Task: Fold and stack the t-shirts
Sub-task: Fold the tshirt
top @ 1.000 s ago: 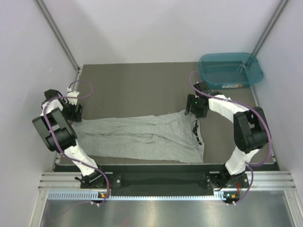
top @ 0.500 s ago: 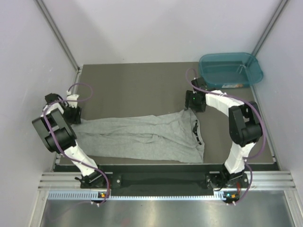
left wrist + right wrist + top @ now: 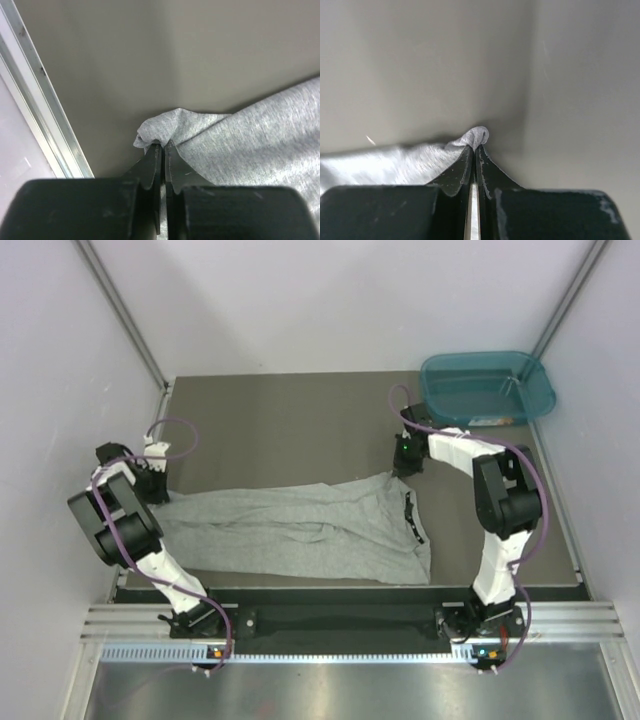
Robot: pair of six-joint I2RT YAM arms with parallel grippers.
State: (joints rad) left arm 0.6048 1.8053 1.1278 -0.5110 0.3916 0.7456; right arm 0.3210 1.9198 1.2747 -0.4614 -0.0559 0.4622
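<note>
1. A grey t-shirt [image 3: 300, 530] is recorded lying on the dark table [image 3: 290, 420]. It is drawn out sideways as a wrinkled band across the near half, from the left edge to just right of the middle.
2. The left gripper [image 3: 160, 148] is seen pressed together on a bunched corner of the t-shirt. The cloth is puckered just above the fingertips, and the rest of the fabric runs off to the right in the wrist view.
3. This pinch is located at the table's left edge, near a metal rail [image 3: 35, 100].
4. The right gripper [image 3: 474, 148] is likewise clamped on cloth. Only a small rounded nub of fabric shows past its tips, and the remainder trails away to the left.
5. In the top view, the right gripper is placed at the far right corner of the t-shirt, with its arm reached well forward from the base.
6. A black strip [image 3: 413, 518] is noted on the cloth near its right end; whether it is a label or neck trim cannot be told.
7. A teal tub [image 3: 487, 388] is noted at the far right corner of the table, well apart from the t-shirt.
</note>
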